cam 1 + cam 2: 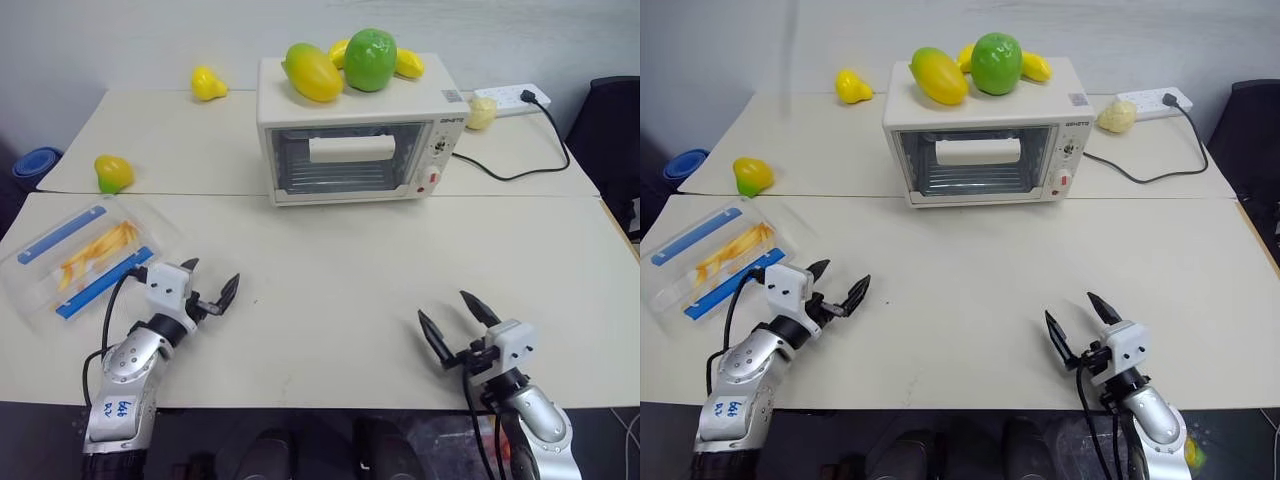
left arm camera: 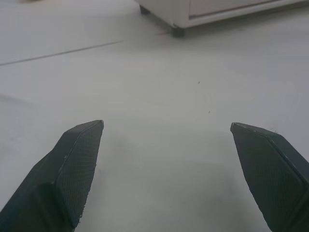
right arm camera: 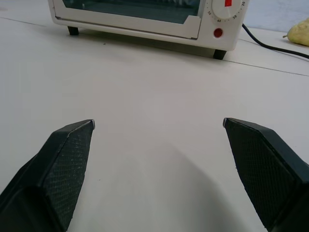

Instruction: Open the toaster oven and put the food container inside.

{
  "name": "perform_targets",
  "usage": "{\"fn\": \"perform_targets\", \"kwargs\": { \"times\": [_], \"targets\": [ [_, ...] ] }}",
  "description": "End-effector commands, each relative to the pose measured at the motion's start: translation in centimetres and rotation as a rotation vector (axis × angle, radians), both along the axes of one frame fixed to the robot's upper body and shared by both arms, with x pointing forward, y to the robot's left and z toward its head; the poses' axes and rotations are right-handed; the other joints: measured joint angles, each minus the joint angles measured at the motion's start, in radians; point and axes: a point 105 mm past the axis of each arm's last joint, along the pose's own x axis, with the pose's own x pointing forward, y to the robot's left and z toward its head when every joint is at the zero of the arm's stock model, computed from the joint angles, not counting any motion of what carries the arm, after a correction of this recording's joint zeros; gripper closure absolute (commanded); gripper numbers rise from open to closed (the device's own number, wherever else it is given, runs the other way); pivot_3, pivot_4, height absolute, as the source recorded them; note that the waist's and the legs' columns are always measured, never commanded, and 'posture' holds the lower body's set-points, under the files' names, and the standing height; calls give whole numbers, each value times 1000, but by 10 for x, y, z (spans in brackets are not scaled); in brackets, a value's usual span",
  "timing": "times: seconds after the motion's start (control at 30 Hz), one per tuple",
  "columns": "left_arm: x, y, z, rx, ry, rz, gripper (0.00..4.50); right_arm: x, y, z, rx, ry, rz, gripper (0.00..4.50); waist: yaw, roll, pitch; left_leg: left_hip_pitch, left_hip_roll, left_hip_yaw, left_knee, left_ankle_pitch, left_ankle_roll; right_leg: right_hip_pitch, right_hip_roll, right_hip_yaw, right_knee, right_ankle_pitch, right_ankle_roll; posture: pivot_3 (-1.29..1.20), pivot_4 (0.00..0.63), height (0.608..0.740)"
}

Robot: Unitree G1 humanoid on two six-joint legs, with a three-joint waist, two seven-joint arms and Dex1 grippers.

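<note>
Cream table (image 1: 330,260) under shut toaster oven (image 1: 355,140)

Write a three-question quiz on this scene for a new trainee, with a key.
1. True or false: the toaster oven has its glass door shut.
2. Which gripper is nearer the food container? A) left gripper B) right gripper
3. Fill in: the left gripper and right gripper both stand ____, holding nothing.

Key:
1. True; the door is closed, its white bar handle across the glass.
2. A; the container lies on the table just beside the left gripper, on the robot's left.
3. Open.
</note>
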Motion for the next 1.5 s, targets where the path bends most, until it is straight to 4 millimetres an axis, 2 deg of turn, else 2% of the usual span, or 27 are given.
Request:
{"fn": "perform_targets", "kwargs": {
  "times": [0.03,0.13,0.2,0.27,0.37,0.5,0.6,0.83,1.13,1.2,1.27,1.33,1.4,1.47,1.5],
  "targets": [
    [-5,-1,8,6,-10,-48,0,3,1,11,35,-45,11,38,0,0,0,0,0,0,0,0,0,0,0,0,0,0,0,0,150,740],
    [-6,2,23,-56,-57,-81,0,12,9,22,56,-62,72,38,-2,0,0,0,0,0,0,0,0,0,0,0,0,0,0,0,150,740],
    [-10,2,37,-106,-49,-182,0,22,13,40,71,-100,123,38,-3,0,0,0,1,0,0,0,0,0,0,0,0,0,0,0,150,740],
    [-15,5,62,-134,-37,-309,0,42,15,65,60,-118,203,38,-6,0,1,-1,1,0,1,0,0,-1,0,0,1,0,0,0,150,740],
    [-24,5,95,-149,-34,-465,0,67,28,92,19,-67,364,38,-11,1,2,-3,1,0,2,0,0,-3,-1,0,3,0,-1,0,150,740],
    [-24,0,122,-177,-98,-539,0,99,39,127,17,-60,434,38,-3,3,1,-2,2,-4,1,0,-1,-2,-1,-4,1,-3,-5,0,150,740],
    [-21,-5,130,-192,-139,-541,0,117,51,143,9,-42,467,38,-3,3,1,-7,2,-5,1,0,-2,-4,-1,-6,3,-2,-5,0,150,740],
    [-17,-18,123,-166,-179,-514,0,141,76,162,50,-32,476,38,-7,3,1,-6,1,-5,2,0,-2,-4,-1,-7,3,-2,-4,0,150,740],
    [-18,-21,120,-181,-187,-510,0,146,97,173,78,-86,506,38,-16,3,1,-6,2,-5,2,0,-2,-4,0,-6,5,-2,-4,0,150,740],
    [-17,-22,121,-194,-196,-514,0,144,100,176,74,-107,524,38,-22,3,1,-6,2,-5,2,0,-3,-4,0,-6,5,-2,-4,0,150,740],
    [-15,-21,125,-212,-210,-515,0,133,107,175,20,-137,595,38,-26,3,1,-6,2,-5,2,0,-2,-4,0,-6,5,-2,-4,0,150,740],
    [-12,-21,127,-219,-214,-516,0,121,112,168,-39,-149,664,38,-27,3,1,-6,2,-5,2,0,-3,-4,0,-7,5,-2,-4,0,150,740],
    [-8,-22,129,-210,-213,-527,0,106,115,154,-147,-148,735,38,-28,3,1,-6,2,-4,1,0,-3,-4,1,-6,4,-2,-4,0,150,740],
    [0,-25,133,-191,-228,-531,0,99,113,142,-177,-124,748,38,-30,3,1,-6,2,-4,0,0,-3,-5,1,-7,4,-2,-4,0,150,740],
    [4,-26,137,-199,-240,-533,196,98,112,136,-179,-112,748,10,-33,3,1,-6,2,-4,0,0,-3,-5,2,-8,4,-2,-4,0,150,740]
  ]
}}
